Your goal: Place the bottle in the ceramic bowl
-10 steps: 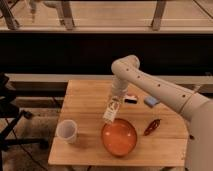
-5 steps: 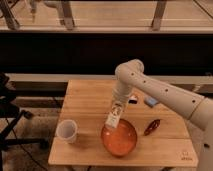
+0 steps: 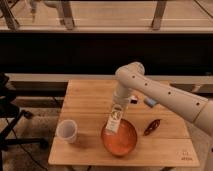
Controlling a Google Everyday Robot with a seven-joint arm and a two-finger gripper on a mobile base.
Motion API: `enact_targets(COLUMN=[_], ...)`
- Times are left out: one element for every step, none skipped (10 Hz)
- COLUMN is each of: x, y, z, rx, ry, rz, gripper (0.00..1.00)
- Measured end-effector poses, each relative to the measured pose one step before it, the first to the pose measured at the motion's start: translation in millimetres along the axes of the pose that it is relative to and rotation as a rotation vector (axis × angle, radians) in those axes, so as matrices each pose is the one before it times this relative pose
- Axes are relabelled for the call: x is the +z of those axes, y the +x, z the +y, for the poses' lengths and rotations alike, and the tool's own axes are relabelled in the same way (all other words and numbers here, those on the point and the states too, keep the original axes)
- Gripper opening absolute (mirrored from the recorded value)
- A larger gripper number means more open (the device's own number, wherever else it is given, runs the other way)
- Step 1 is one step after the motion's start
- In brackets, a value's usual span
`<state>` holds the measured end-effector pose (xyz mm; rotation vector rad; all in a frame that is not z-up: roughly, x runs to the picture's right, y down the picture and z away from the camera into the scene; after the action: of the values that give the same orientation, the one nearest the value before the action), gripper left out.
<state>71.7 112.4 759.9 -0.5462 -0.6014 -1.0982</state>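
Orange-red and glossy inside, the ceramic bowl (image 3: pixel 128 143) sits near the front edge of the wooden bench (image 3: pixel 88 102). To its left, well apart, stands a white translucent cup (image 3: pixel 67 131). The bottle (image 3: pixel 115 120) hangs over the bowl's left part, slightly tilted, with its white label and dark round mark facing the camera. Its lower end is over the bowl's inside; whether it touches cannot be told. A small dark red thing (image 3: pixel 152 126) lies on the bench just right of the bowl. The hand (image 3: pixel 118 106) is directly above the bowl, clamped on the top of the bottle. Farther back, a small blue thing (image 3: pixel 150 102) lies under the white arm (image 3: pixel 167 97), which reaches in from the right.
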Motion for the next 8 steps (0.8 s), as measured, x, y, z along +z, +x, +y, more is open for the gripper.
enact_targets(x=[0.90, 0.79, 1.44, 0.92, 1.07, 1.21, 0.03, 0.75], y=[-2.52, -0.87, -2.78, -1.90, -1.77, -1.45, -1.04, -0.53], z=[2.55, -2.12, 1.61, 2.43, 1.07, -0.03, 2.17, 3.30], rx=[-0.00212, -0.00789, -0.00457, 0.00001, -0.00488, -0.00477, -0.00349, -0.00100], ry=[-0.00178, 0.00290, 0.00316, 0.00176, 0.00165, 0.00022, 0.00093, 0.00147], rz=[-0.00485, -0.00217, -0.00446, -0.00137, -0.00112, -0.00319, -0.00149, -0.00234], gripper=[0.00, 0.00, 0.00, 0.00, 0.00, 0.00, 0.00, 0.00])
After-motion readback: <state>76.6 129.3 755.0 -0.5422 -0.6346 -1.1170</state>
